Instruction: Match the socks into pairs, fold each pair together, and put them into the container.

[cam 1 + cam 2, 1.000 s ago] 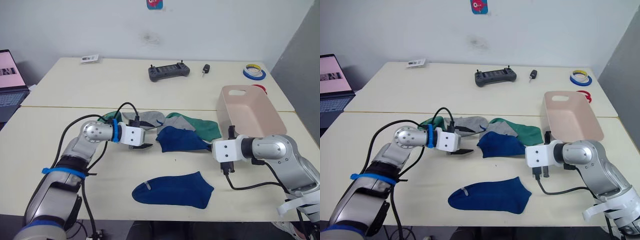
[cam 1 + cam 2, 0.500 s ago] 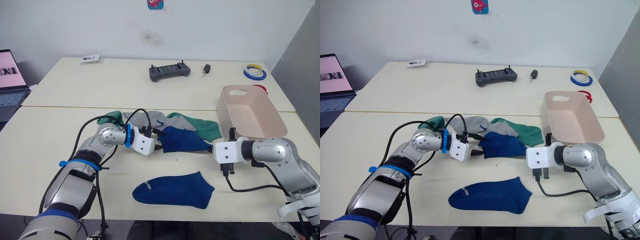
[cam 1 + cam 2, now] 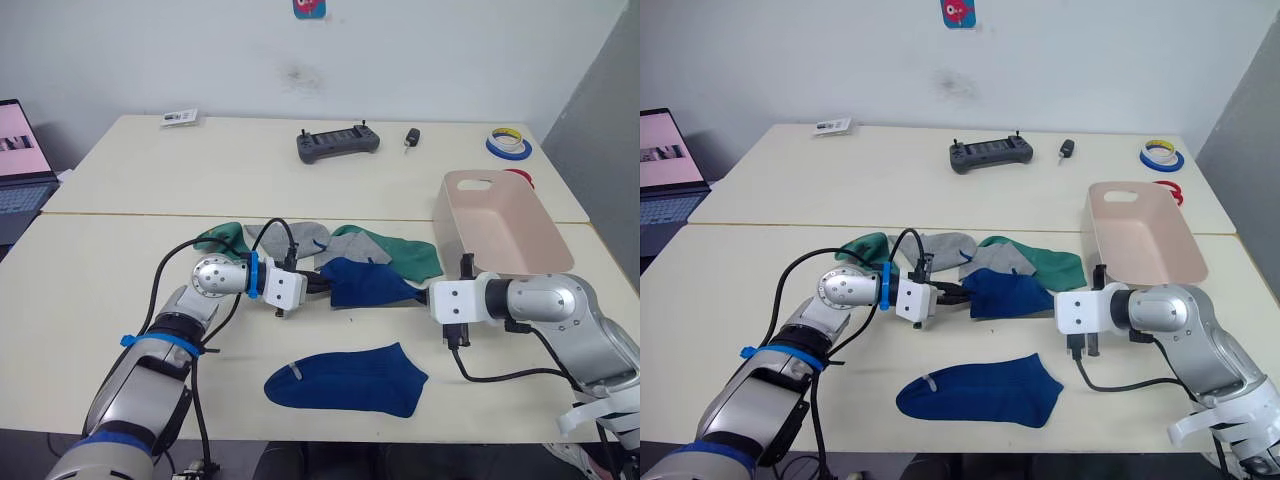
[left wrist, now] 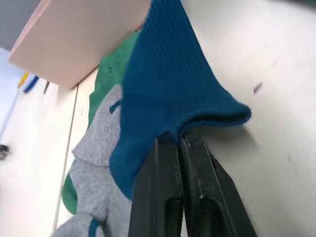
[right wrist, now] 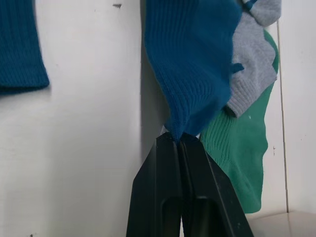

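Note:
A royal blue sock (image 3: 365,283) lies at the front of the pile, stretched between my two grippers. My left gripper (image 3: 320,283) is shut on its left end, and the left wrist view shows the fingers (image 4: 170,163) pinching the folded edge. My right gripper (image 3: 421,295) is shut on the sock's right end (image 5: 190,74). A second blue sock (image 3: 346,379) lies flat near the table's front edge. Behind the held sock lie grey socks (image 3: 300,238) and teal-green socks (image 3: 405,256), one green end (image 3: 225,237) showing at the left. The pink-beige container (image 3: 520,240) stands to the right, empty.
On the far table lie a dark game controller (image 3: 338,143), a small black key fob (image 3: 411,137) and a card (image 3: 180,117). Tape rolls (image 3: 508,143) sit at the back right beyond the container. A laptop (image 3: 20,160) stands at the left edge.
My left gripper has moved right from beside the pile to the blue sock's left end and closed on it. The right gripper has kept its grip and place.

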You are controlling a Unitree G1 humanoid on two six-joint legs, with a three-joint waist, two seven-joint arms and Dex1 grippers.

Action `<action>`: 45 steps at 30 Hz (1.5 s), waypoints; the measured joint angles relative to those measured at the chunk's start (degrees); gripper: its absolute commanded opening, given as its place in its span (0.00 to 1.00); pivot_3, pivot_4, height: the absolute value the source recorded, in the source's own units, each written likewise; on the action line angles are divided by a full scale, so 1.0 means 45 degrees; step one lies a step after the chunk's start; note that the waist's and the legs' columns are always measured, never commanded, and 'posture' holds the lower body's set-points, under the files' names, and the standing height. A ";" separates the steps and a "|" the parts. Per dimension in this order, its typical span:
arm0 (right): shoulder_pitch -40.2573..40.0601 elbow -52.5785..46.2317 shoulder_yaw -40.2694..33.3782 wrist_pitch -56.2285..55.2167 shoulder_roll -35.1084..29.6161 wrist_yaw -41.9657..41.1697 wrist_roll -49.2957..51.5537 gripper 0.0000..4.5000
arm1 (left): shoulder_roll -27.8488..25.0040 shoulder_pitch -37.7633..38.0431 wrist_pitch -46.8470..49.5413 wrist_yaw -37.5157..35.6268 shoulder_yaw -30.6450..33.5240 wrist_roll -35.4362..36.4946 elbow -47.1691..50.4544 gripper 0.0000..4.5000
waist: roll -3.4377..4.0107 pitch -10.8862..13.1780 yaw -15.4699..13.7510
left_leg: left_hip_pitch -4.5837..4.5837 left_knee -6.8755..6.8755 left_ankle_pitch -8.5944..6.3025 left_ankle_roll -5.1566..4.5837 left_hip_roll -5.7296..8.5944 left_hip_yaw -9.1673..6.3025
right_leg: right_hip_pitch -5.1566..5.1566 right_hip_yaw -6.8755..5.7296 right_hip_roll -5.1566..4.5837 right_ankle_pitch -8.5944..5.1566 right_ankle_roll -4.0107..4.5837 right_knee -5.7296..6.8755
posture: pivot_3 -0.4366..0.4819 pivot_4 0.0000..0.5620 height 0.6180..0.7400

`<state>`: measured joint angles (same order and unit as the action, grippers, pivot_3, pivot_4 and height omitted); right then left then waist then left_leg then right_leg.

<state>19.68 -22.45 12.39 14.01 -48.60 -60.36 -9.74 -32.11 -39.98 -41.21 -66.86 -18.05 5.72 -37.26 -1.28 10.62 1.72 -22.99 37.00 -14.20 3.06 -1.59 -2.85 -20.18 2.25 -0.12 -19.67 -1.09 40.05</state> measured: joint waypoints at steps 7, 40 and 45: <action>-0.0054 -0.0534 -0.0176 0.0361 -0.0059 -0.0529 0.1417 0.00 | -0.2379 0.1359 1.0283 -0.1130 0.1219 0.4291 0.6297 0.01 | 0.0000 0.0000 0.0036 | 0.0006 0.0001 -0.0003 -0.0006 -0.0015 -0.0034 | 0.0013 0.0011 0.0001 -0.0001 0.0001 0.0006 | 0.48 0.27 1.00; 0.1353 -0.1051 -0.0468 0.2445 0.1284 -0.0491 0.5948 0.99 | -1.0199 0.6650 1.7647 -0.1619 0.7837 0.5886 0.9633 0.00 | 0.0007 0.0014 0.0003 | 0.0007 -0.0029 -0.0006 -0.0010 -0.0023 -0.0006 | -0.0015 0.0029 -0.0007 -0.0005 0.0007 -0.0008 | 0.48 0.27 1.00; 0.1179 -0.1055 -0.0465 0.2416 0.1260 -0.0462 0.5946 0.99 | -1.0262 0.7402 1.8051 -0.2888 0.7711 0.6237 0.9950 0.00 | 0.0008 0.0015 0.0005 | 0.0003 -0.0026 -0.0008 -0.0013 -0.0023 0.0004 | -0.0017 0.0023 -0.0007 -0.0006 0.0005 -0.0009 | 0.48 0.27 1.00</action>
<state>24.99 -27.20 10.30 24.88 -42.93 -62.44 17.02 -78.29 -6.67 40.02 -79.85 16.64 33.78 7.52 -1.25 10.69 1.75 -22.98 36.89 -14.24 3.00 -1.69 -2.83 -20.26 2.35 -0.15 -19.70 -1.07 40.01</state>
